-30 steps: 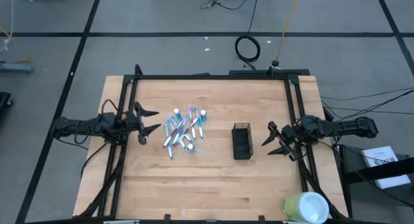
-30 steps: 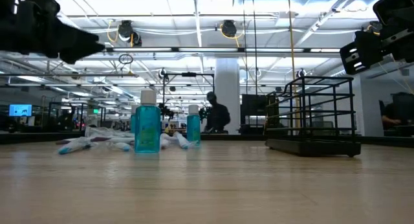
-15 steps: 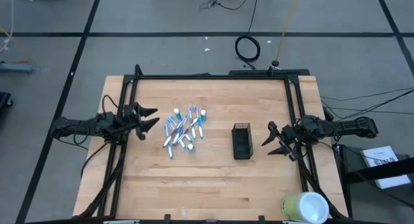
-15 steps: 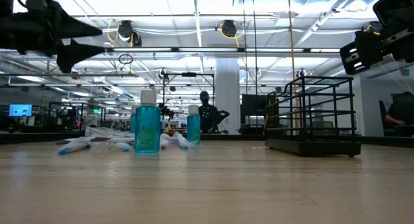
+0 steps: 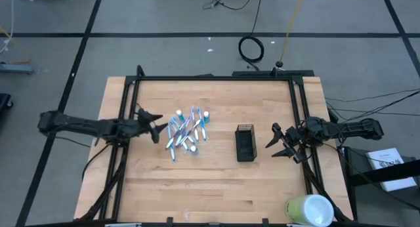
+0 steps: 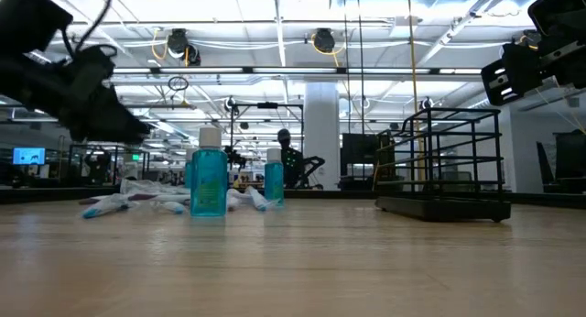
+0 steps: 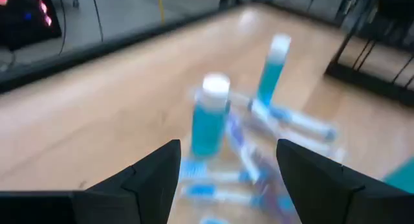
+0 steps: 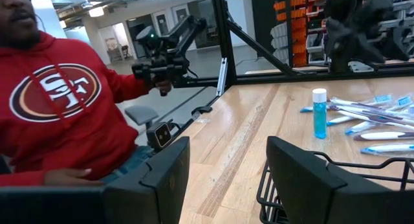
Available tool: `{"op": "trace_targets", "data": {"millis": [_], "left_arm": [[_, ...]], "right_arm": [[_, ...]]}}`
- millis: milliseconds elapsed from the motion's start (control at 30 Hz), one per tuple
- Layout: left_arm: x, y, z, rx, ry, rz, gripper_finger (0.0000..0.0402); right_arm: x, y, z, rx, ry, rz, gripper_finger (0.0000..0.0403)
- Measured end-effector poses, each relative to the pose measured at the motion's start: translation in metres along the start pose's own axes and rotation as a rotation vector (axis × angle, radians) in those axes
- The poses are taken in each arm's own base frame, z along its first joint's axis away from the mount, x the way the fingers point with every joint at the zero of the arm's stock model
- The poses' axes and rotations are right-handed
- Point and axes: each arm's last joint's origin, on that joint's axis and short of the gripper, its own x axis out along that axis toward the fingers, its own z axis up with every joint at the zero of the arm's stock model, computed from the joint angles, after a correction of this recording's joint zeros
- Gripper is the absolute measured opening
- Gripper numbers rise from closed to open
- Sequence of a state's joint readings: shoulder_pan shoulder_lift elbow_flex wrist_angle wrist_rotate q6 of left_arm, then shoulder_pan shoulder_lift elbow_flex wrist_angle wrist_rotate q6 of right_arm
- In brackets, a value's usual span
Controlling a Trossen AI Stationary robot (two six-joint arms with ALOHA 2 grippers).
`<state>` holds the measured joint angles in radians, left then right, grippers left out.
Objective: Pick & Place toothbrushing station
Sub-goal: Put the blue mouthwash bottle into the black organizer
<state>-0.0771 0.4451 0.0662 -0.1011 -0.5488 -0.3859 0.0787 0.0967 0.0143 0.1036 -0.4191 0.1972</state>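
Left hand (image 5: 157,126) spread wide beside blurred toothbrushes (image 7: 259,153); right hand (image 5: 279,143) wide, idle

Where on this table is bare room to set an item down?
The near half of the table is bare, and so is the strip between the pile of toothbrushes and bottles and the wire-mesh holder. The pile is crowded, with the left end effector open beside it; the right end effector waits open beside the holder.
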Motion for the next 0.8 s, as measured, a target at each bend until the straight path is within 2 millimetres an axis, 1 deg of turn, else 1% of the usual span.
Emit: {"op": "trace_targets", "data": {"millis": [133, 300, 433, 533, 700, 800], "left_arm": [[0.009, -0.002, -0.006, 0.132, 0.041, 0.082, 0.0262], [0.017, -0.006, -0.005, 0.207, 0.030, 0.107, 0.0262], [0.024, -0.007, -0.002, 0.077, -0.013, 0.133, 0.0263], [0.029, -0.006, -0.003, 0.069, 0.014, 0.121, 0.0270], [0.039, -0.002, -0.012, 0.014, 0.085, 0.166, 0.0299], [0.045, -0.004, -0.013, 0.006, 0.080, 0.154, 0.0321]], "right_arm": [[0.000, 0.000, 0.000, 0.000, 0.000, 0.000, 0.0196], [0.000, 0.000, 0.000, 0.000, 0.000, 0.000, 0.0196], [0.000, 0.000, 0.000, 0.000, 0.000, 0.001, 0.0196], [0.000, 0.000, 0.000, 0.000, 0.000, 0.001, 0.0196], [0.000, 0.000, 0.000, 0.000, 0.000, 0.001, 0.0196], [0.000, 0.000, 0.000, 0.000, 0.000, 0.001, 0.0196]]}}
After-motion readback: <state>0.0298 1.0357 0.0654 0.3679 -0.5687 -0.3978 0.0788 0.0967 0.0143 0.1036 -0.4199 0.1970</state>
